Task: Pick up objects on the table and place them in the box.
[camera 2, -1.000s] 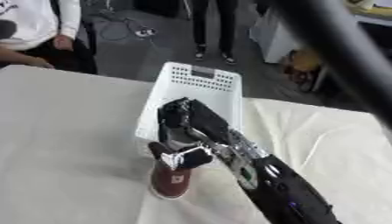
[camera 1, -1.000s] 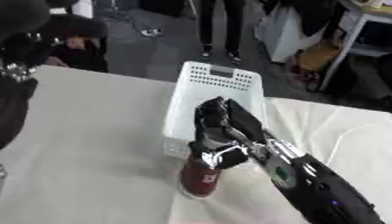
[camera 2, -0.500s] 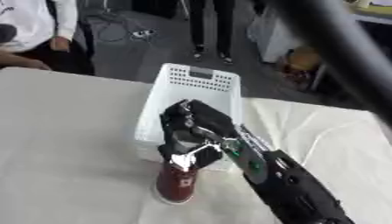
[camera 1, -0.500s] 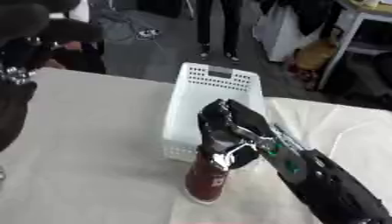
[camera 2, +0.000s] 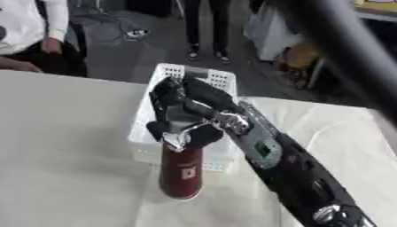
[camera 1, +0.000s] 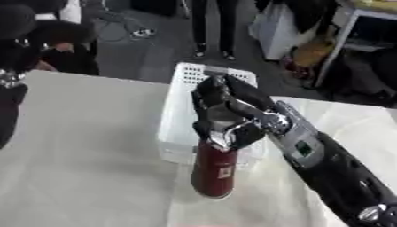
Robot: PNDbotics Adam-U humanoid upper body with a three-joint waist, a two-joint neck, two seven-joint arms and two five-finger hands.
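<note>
Gripping the dark red can [camera 1: 213, 173], right robot hand [camera 1: 225, 116] fronts white box [camera 1: 180, 113].

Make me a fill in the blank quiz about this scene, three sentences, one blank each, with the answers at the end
1. The right robot hand is curled round the top of a dark ____ bottle.
2. The basket behind the bottle is ____ in colour.
3. The bottle hangs upright in front of the basket's ____ wall.

Missing words: red; white; near
</note>
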